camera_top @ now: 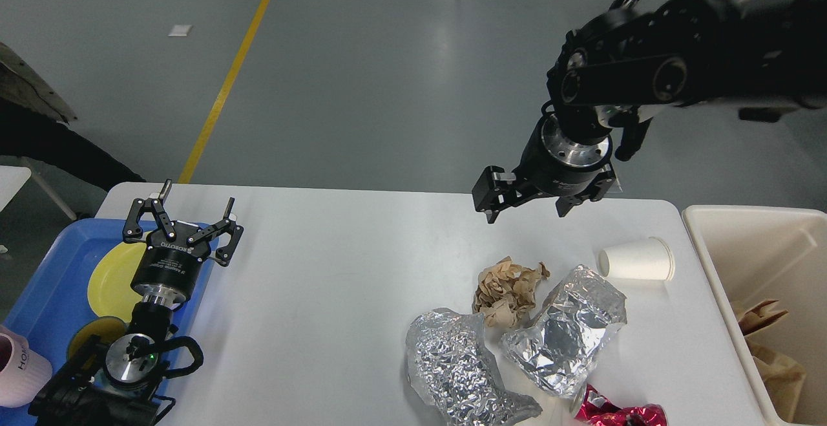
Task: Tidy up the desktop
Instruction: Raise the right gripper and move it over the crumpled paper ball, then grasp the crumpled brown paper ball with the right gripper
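Two grippers hang over the desktop (310, 297): my left gripper (194, 209) spreads its fingers at the table's left edge, empty. Right of it lie foil (452, 368), crumpled paper (507, 290), a tipped cup (636, 259). My right gripper (526, 205) above them — fingers open.

Black arms, silver wrist rings

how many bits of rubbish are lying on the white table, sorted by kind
crumpled foil pieces: 2
crumpled brown paper ball: 1
white paper cup, on its side: 1
red shiny wrapper, cut off by the frame edge: 1
total: 5
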